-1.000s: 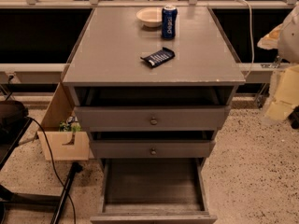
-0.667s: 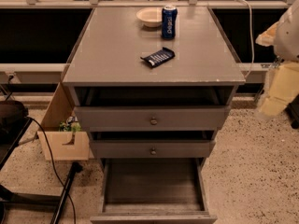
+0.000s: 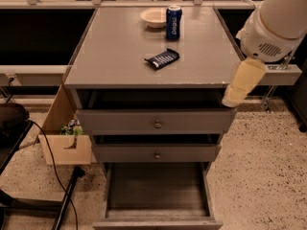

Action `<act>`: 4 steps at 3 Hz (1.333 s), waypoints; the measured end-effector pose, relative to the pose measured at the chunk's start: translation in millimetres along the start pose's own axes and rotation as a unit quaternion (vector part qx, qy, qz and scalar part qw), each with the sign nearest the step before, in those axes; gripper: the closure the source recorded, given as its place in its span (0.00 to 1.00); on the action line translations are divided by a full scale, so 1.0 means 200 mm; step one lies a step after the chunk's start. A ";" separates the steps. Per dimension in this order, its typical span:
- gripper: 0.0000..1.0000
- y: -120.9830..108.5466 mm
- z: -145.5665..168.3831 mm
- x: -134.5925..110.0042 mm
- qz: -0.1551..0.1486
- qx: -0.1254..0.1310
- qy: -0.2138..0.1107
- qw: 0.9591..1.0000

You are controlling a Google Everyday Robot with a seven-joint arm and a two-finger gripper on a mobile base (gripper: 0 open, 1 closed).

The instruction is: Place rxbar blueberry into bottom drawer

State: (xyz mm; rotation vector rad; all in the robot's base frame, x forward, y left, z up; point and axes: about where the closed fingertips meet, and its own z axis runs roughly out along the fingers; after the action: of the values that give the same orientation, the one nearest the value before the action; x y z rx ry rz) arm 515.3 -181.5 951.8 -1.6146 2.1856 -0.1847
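Note:
The rxbar blueberry, a flat dark navy bar with white lettering, lies at an angle on the grey cabinet top, right of centre. The bottom drawer is pulled open below the two upper drawers and its grey floor is bare. My gripper, cream-coloured, hangs from the white arm at the cabinet's front right corner. It is to the right of the bar and above the level of the top. It holds nothing that I can see.
A blue soda can and a pale bowl stand at the back of the top. The two upper drawers with knobs stick out slightly. A cardboard box, a black cable and a dark chair are at the left.
The arm and gripper have moved left, from beyond the cabinet's right side to its front right corner. The bar, can, bowl and drawers have not moved.

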 end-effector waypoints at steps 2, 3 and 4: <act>0.00 -0.18 0.27 -0.24 0.053 0.034 -0.017 0.998; 0.00 -0.18 0.27 -0.24 0.053 0.034 -0.017 0.998; 0.00 -0.20 0.29 -0.22 0.070 0.036 -0.010 0.997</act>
State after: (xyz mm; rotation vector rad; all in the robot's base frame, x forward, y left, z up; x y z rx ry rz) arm 584.9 -145.3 924.0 -1.4135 2.2409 -0.2032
